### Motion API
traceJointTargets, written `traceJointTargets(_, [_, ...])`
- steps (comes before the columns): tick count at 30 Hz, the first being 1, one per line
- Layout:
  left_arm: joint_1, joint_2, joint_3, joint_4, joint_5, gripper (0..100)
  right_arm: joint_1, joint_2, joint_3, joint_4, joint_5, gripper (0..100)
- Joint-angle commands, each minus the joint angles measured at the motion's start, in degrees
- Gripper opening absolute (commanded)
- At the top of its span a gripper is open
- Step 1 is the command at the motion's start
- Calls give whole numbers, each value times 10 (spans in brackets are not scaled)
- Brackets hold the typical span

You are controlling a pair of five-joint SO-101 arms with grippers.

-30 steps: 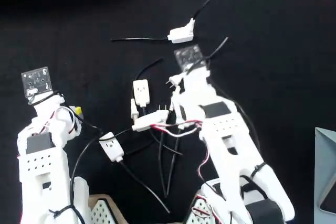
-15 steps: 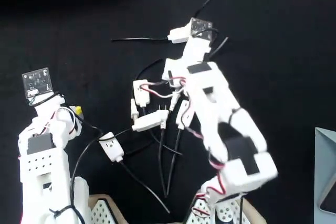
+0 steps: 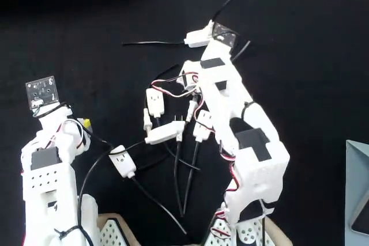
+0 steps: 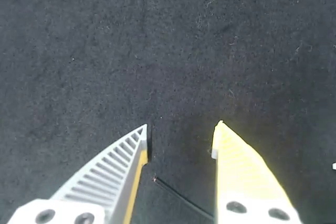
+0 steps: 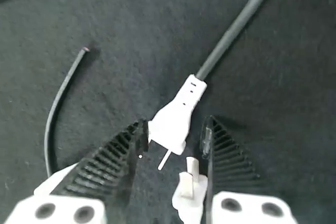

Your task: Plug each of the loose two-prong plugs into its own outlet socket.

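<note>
The right gripper (image 5: pixel 173 129) has its black ribbed fingers (image 5: pixel 113 158) spread to either side of a white moulded two-prong plug (image 5: pixel 176 111) on a round black cable (image 5: pixel 239 22). The plug lies at the far middle of the black felt-like bench (image 3: pixel 311 56). The left gripper (image 4: pixel 181 129) holds nothing, its pale ribbed fingers (image 4: pixel 115 171) parted over bare cloth.

Far plug (image 3: pixel 198 37) partly beneath the right arm (image 3: pixel 242 136); grey box (image 3: pixel 358 182) half off-frame.
</note>
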Motion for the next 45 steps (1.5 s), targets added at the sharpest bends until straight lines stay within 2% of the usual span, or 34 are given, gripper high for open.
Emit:
traceJointTargets(1, [2, -10, -5, -10, -5, 206, 13, -8, -30, 17, -8, 174])
traceJointTargets(10, [0, -10, -5, -10, -5, 206, 13, 38, -46, 21, -9, 168])
traceJointTargets(12, [0, -10, -5, -10, -5, 206, 13, 53, -63, 40, -9, 126])
traceJointTargets(15, [0, -10, -5, -10, -5, 206, 13, 66, -98, 76, -8, 12])
traceJointTargets(22, [0, -10, -5, -10, -5, 206, 14, 39, -138, 155, 2, 12])
traceJointTargets(30, [0, -10, -5, -10, -5, 206, 35, -75, -138, 222, 131, 11])
traceJointTargets(40, [0, -10, -7, -10, -5, 206, 41, -286, -104, 373, 362, 11])
traceJointTargets(45, [2, -10, -33, -9, -2, 206, -5, -388, -13, 373, 415, 11])
